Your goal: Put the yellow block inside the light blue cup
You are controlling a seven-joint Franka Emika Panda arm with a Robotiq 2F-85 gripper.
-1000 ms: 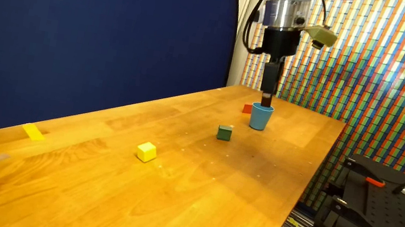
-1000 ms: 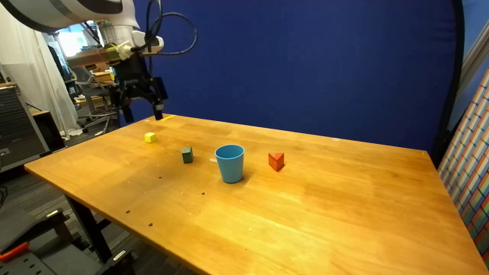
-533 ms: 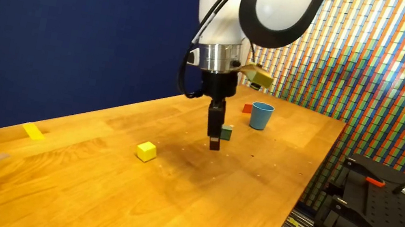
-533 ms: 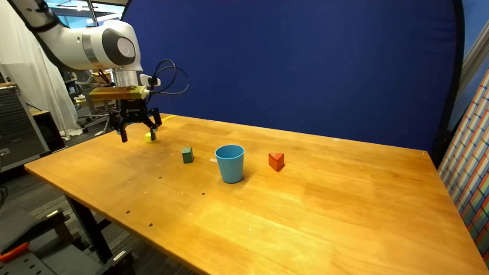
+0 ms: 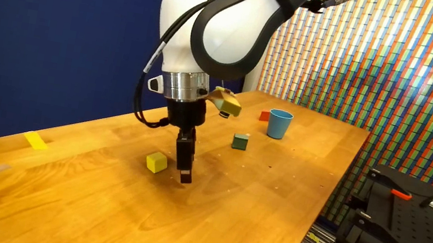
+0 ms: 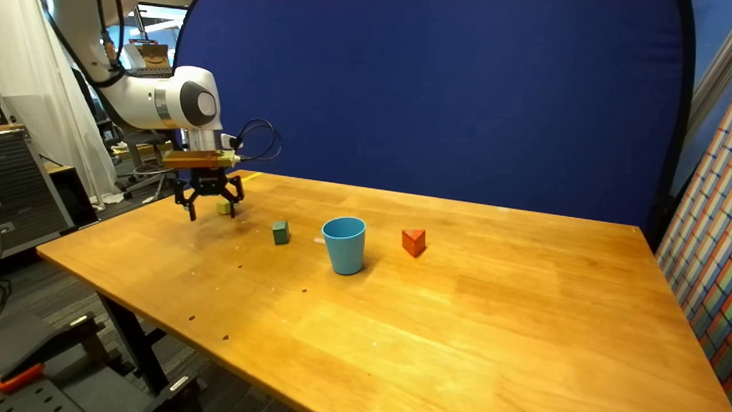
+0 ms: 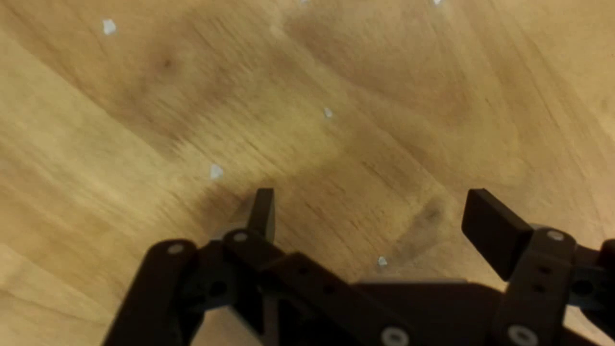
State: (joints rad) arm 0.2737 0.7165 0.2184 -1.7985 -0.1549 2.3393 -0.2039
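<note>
The yellow block (image 5: 156,162) is a small cube on the wooden table. In an exterior view, it (image 6: 223,207) shows partly behind one of my fingers. The light blue cup (image 5: 279,125) stands upright further along the table; it also shows in an exterior view (image 6: 345,248), its visible inside bare. My gripper (image 6: 213,215) points down with its jaws wide apart and nothing between them. In an exterior view, the gripper (image 5: 186,178) is close beside the yellow block, a little above the table and apart from it. In the wrist view, the open gripper (image 7: 372,211) has only wood below; block and cup are out of view.
A green block (image 6: 281,233) lies between the yellow block and the cup. A red wedge-shaped block (image 6: 413,242) lies beyond the cup. A flat yellow strip (image 5: 36,140) is at the table's edge. Clamps (image 5: 383,242) and a black stand are beside the table.
The arm has swung away from the cup and come down towards the yellow block, whose surface is now in shade. The jaws stay open. Blocks and cup have not moved.
</note>
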